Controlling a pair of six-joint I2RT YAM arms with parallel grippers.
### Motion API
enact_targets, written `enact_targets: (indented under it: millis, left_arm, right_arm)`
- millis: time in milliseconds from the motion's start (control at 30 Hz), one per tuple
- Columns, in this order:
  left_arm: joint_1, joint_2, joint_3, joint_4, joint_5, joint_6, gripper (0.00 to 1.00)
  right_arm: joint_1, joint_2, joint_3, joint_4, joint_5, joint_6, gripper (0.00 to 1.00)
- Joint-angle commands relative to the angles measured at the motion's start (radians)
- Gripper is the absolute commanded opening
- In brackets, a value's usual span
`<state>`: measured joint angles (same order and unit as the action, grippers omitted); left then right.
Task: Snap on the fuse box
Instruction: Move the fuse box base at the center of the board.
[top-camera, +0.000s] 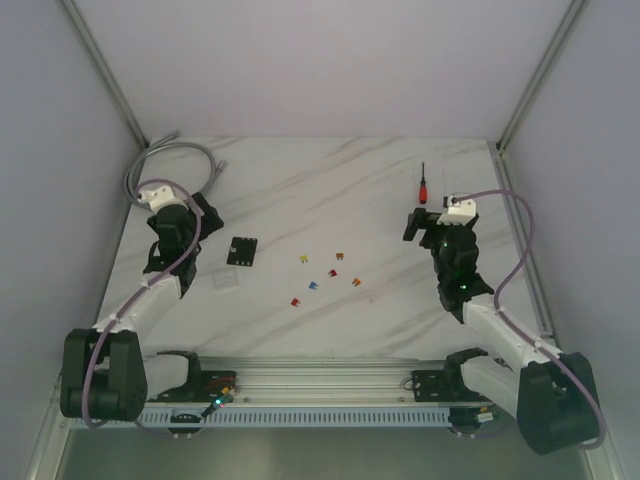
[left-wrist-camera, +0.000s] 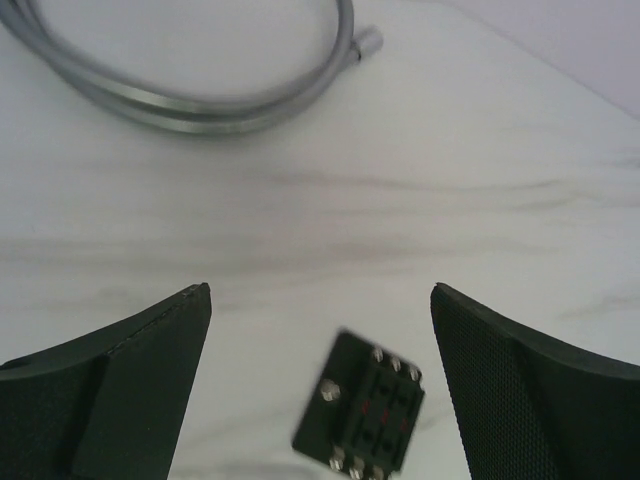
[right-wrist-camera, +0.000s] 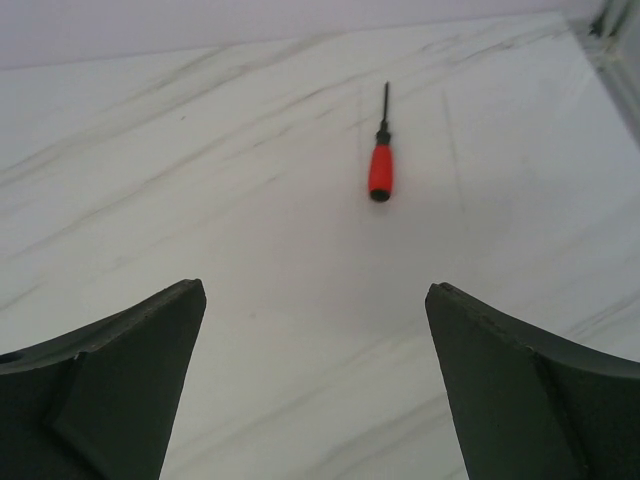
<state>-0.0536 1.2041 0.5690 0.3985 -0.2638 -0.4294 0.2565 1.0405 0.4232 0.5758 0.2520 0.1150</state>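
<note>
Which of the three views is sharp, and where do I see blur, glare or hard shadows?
Top external view: even, soft light, no glare or hard shadows; the loose fuses are too small for detail. Left wrist view: the fuse box is blurred, the grey cable slightly soft. Right wrist view: the screwdriver is fairly sharp, light even.

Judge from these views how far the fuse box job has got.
Done: nothing visible; the fuse box lies loose on the table. In hand: nothing; the left gripper and right gripper are open and empty. Left: the whole grasp and snap.
</note>
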Motion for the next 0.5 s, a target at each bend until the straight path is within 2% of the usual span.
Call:
enact_targets:
  millis: [0, 267, 467]
  left_arm:
    - [-0.012, -0.038, 0.017, -0.317, 0.078, -0.194, 1.0]
    - [-0.106, 0.039, 0.054, -0.426, 0.073, -0.15, 1.0]
    - [-0.221, 0.179, 0.185, -0.434, -0.011, 0.0, 0.97]
  right_arm:
    - [0.062, -0.055, 0.021, -0.226, 0.019, 0.101, 1.0]
    - [0.15, -0.152, -0.052, -0.291, -0.079, 0.183, 1.0]
    - [0.16, -0.192, -0.106, -0.27, -0.128, 0.185, 1.0]
